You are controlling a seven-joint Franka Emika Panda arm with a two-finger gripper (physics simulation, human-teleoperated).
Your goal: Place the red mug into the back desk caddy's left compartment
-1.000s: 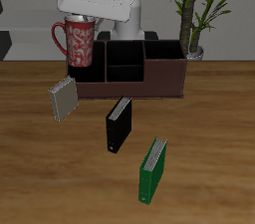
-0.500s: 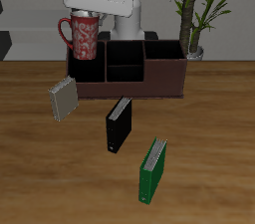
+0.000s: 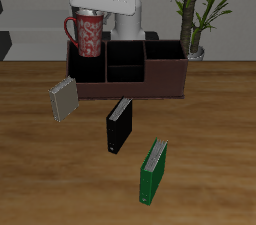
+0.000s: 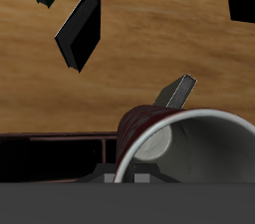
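Red mug: held in the air, upright, above the end section of the back desk caddy; its handle loop sticks out sideways, away from the caddy's middle. Base looks to be at or just above the caddy's rim; cannot tell if it has entered.
Red mug, wrist view: pale rim and grey-white inside fill the near field, speckled red wall below the rim.
Gripper: directly over the mug's mouth, white body partly covering the rim.
Jaws: pinching the red mug at its rim; the contact itself is hidden by the gripper body.
Back desk caddy: long, dark brown, lies along the back edge of the bench; four black-walled sections open upward.
Left compartment: the end section under the mug.
Grey book: tilted, just in front of the caddy's end below the mug.
Black book: near the bench's middle, forward of the caddy.
Green book: closest to the front edge of the bench, well apart from the caddy.
Plant: behind the caddy's far end, by the back edge.
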